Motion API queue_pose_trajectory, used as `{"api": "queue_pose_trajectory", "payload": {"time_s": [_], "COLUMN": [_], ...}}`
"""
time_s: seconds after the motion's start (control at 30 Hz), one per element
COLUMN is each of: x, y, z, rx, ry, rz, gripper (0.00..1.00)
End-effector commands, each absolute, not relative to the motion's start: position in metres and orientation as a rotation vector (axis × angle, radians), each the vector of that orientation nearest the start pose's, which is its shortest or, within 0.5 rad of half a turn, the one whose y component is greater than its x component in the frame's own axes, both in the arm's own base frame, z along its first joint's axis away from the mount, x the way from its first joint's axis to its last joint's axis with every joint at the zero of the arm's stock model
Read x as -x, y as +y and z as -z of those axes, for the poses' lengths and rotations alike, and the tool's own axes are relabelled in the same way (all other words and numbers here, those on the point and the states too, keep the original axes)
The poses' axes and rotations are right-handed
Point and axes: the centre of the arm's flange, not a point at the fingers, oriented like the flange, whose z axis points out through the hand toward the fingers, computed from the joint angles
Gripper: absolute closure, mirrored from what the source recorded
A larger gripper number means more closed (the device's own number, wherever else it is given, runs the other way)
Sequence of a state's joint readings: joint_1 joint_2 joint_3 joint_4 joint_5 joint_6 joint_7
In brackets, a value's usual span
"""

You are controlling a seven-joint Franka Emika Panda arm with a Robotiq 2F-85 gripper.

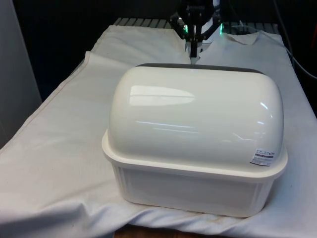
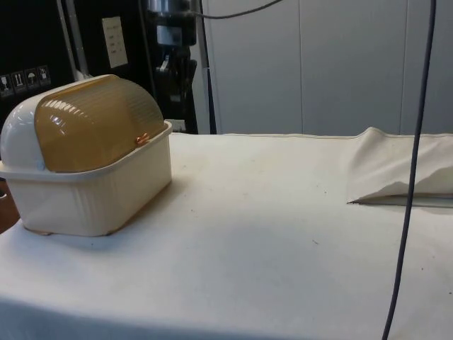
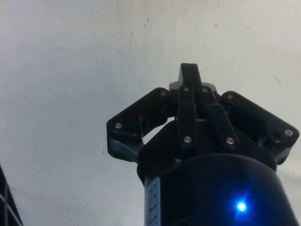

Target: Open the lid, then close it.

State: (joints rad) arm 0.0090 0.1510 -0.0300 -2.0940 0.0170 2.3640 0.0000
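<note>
A cream bread box [image 1: 195,114] stands on the white cloth, its rounded back turned to the front view. In the side view its ribbed amber roll lid [image 2: 99,120] is down over the opening. A small copper handle [image 2: 143,139] rests at the rim of the cream base [image 2: 92,198]. My black gripper [image 1: 194,52] hangs above the cloth on the far side of the box, apart from it. It is also dark beside the lid end of the box [image 2: 182,117]. In the wrist view the fingers [image 3: 189,77] are shut with nothing between them, over bare cloth.
The cloth [image 2: 269,212] spreads wide beside the box. A raised fold of cloth [image 2: 396,166] lies at the side view's right, and a grey cable [image 2: 414,177] hangs in front of it. The table's edges drop off at both sides in the front view.
</note>
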Motion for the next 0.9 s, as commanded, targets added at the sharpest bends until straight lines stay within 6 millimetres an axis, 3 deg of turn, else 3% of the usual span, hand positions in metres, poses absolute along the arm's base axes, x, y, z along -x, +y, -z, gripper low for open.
{"api": "queue_pose_trajectory", "payload": {"time_s": [0.0, 0.47, 0.87], "x": [-0.582, -0.614, -0.608], "y": [-0.012, -0.013, -0.008], "z": [-0.359, -0.323, -0.306], "rx": [3.129, 3.123, 3.109], "ry": [0.05, 0.091, 0.128], "rz": [0.191, 0.292, 0.364], "gripper": [1.0, 1.0, 1.0]}}
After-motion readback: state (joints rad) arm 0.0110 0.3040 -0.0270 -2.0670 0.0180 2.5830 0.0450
